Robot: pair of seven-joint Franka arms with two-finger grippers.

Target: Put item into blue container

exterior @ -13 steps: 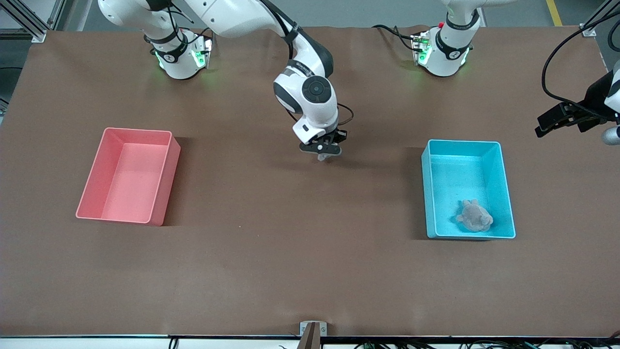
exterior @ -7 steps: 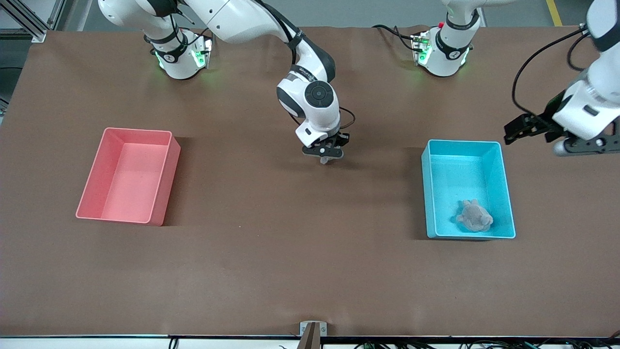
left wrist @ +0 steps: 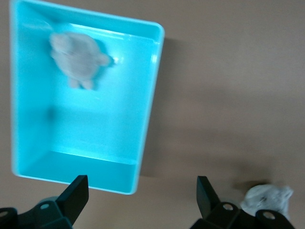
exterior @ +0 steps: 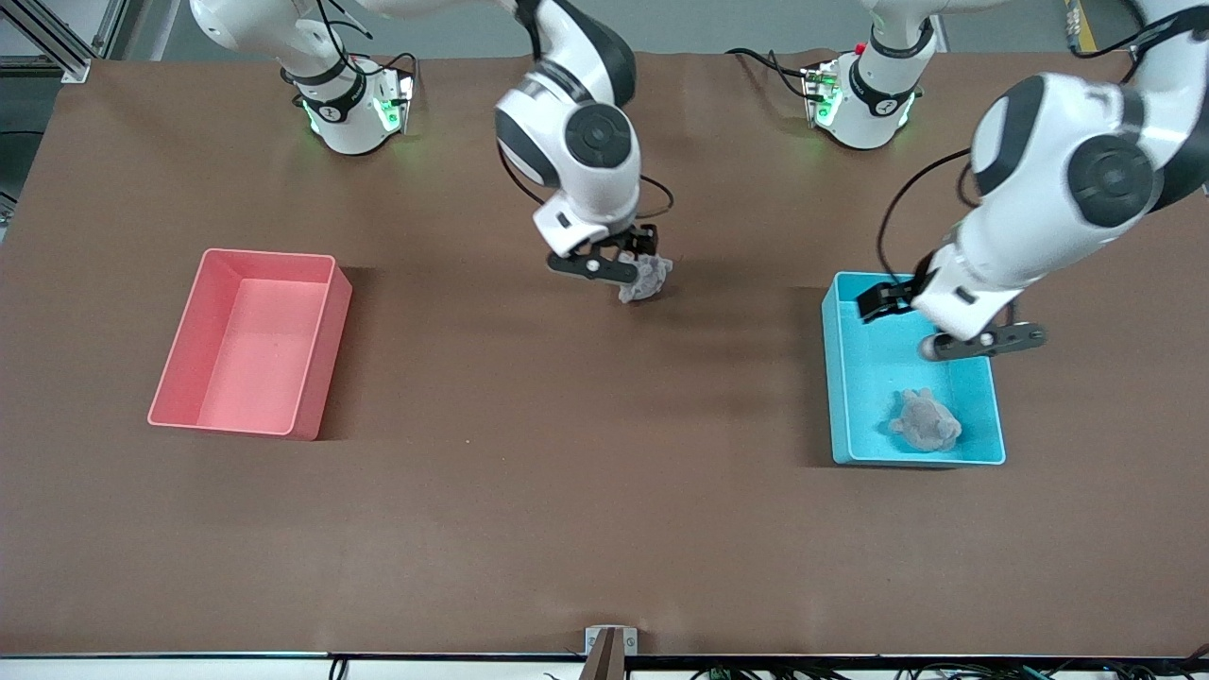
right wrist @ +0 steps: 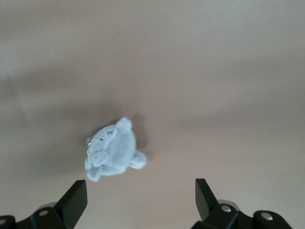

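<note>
The left claw (exterior: 982,342) has swung over the blue container (exterior: 982,416), spread wide; right claw (exterior: 604,267) gapes above the plush toy (exterior: 646,280).

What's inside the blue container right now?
One grey plush toy lies in the blue container, at its end nearer the front camera. The left arm covers part of the floor there.

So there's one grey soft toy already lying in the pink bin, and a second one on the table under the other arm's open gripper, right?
Not quite: the first grey soft toy lies in the blue container, not the pink bin, which holds nothing, as the front view shows. The rest stands: the second toy is on the table under the open right gripper.
</note>
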